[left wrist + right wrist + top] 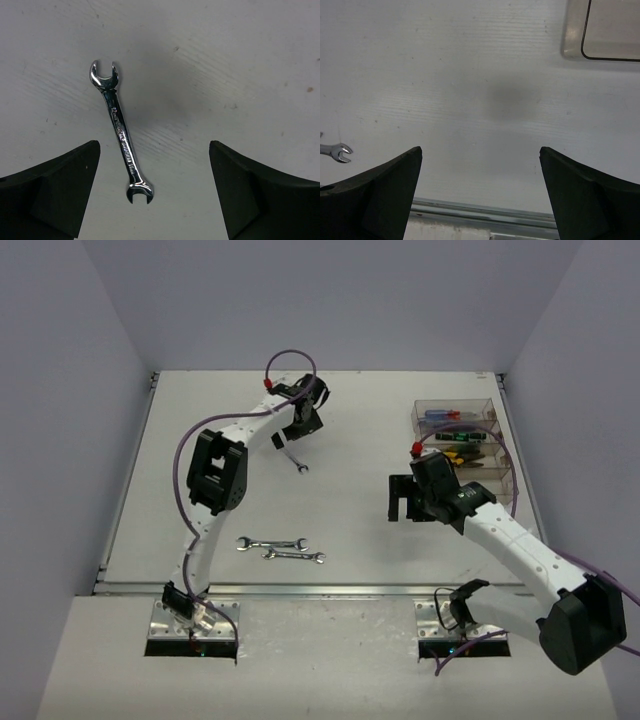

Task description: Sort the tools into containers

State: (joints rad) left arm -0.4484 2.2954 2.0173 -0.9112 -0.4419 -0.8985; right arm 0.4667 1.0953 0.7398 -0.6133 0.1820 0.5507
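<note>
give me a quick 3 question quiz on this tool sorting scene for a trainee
1. True or false: the left gripper is shut on the wrench.
2. How many wrenches lie loose on the table in the top view? A) one B) three C) five
3. Fill in: the right gripper holds ____.

Key
1. False: it is open, and the wrench lies on the table between its fingers.
2. B: the one under the left gripper, plus the two other wrenches nearer the arms' bases.
3. Nothing: it is open with only bare table between its fingers.
</note>
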